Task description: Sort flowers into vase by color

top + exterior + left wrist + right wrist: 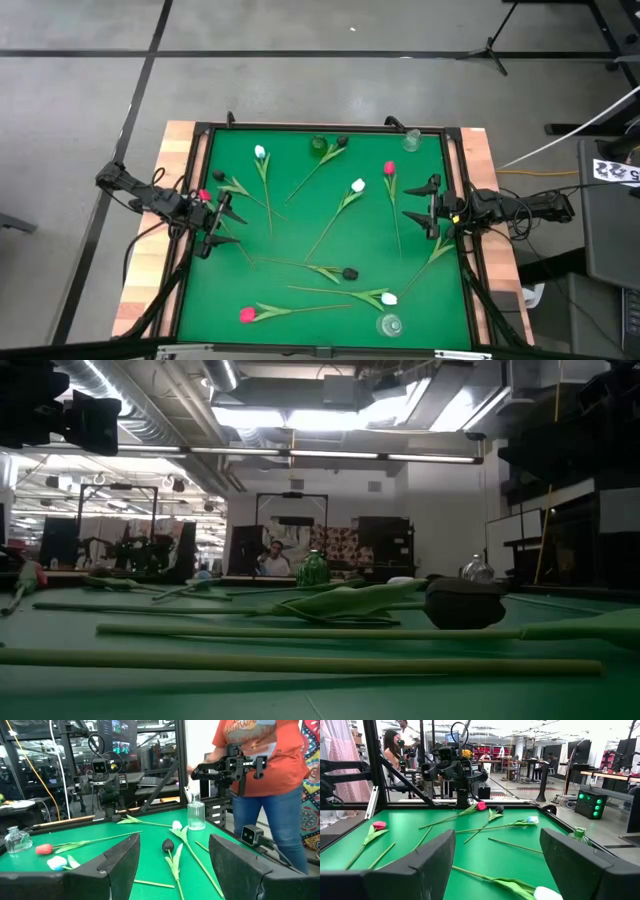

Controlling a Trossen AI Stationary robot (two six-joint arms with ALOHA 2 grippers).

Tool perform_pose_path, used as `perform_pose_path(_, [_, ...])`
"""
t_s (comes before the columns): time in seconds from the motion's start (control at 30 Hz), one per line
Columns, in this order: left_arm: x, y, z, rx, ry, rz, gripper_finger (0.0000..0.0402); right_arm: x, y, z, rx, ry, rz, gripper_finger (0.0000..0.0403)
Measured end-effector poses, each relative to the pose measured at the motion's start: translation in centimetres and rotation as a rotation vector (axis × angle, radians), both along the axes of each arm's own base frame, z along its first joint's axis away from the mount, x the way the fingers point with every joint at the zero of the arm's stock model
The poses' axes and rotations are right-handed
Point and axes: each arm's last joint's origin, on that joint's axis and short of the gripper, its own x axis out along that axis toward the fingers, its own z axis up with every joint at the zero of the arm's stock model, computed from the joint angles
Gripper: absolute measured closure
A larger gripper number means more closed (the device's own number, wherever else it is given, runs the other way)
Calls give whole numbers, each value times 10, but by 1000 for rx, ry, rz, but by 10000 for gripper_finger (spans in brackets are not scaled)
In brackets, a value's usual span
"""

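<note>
green table (300, 230) | tulips (340, 208) lying scattered | possibly three small vases (389, 324)

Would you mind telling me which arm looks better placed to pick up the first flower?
Probably the left. Its end effector is open at the table's left edge, and a red tulip lies right beside it. The right end effector, also open, has the pink tulip a little farther off.

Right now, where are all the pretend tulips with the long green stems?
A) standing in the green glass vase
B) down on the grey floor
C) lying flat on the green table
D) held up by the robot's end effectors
C: the artificial tulips lie scattered on the green table mat; the green glass vase holds none, and both end effectors are open and empty.
</note>
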Motion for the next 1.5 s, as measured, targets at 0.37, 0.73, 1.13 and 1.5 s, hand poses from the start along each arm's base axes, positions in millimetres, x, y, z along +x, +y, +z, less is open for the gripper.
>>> perform_pose_path(0.37, [0,0,0,0,0,0,169,0,0,0,0,1,0,114])
perform_pose_path(0.73, [0,0,0,0,0,0,169,0,0,0,0,0,0,114])
perform_pose_path(1.13, [0,0,0,0,0,0,169,0,3,0,235,-13,115,114])
perform_pose_path(1.5, [-1,5,16,-201,-123,61,169,-3,-1,19,848,-287,105,114])
